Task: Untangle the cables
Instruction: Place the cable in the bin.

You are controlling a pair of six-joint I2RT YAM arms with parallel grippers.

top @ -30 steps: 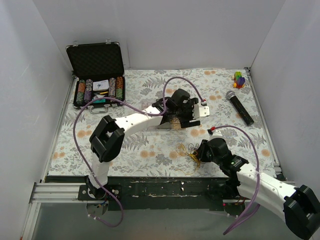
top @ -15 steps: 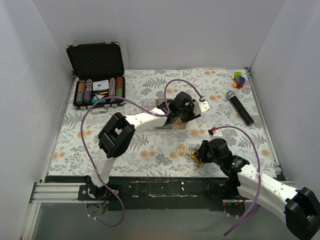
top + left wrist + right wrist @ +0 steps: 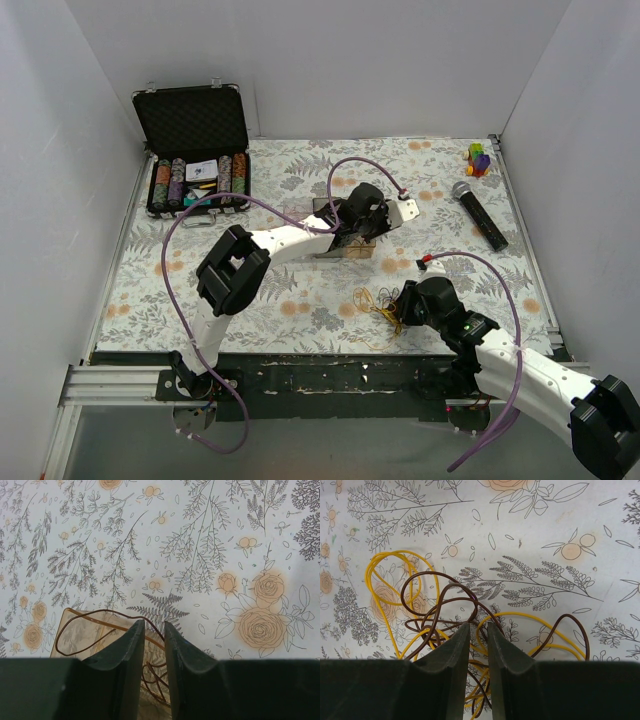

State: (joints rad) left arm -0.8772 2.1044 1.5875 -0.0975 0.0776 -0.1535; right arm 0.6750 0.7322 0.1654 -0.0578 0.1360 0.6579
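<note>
Cables (image 3: 378, 303) lie in two places; one microphone (image 3: 480, 214), one case (image 3: 195, 150).

Two claws (image 3: 154, 626) (image 3: 479, 626), cables in two places, one case (image 3: 190, 122), one microphone (image 3: 480, 216), one toy (image 3: 479, 158).

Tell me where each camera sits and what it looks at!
Top: high behind, looking down over the table; left arm and right arm show.
Left wrist: on the left arm, looking down at clear plastic; left hand shows.
Right wrist: on the right arm, looking down at cables; right hand shows.
Shared: top and right wrist both see cables.
</note>
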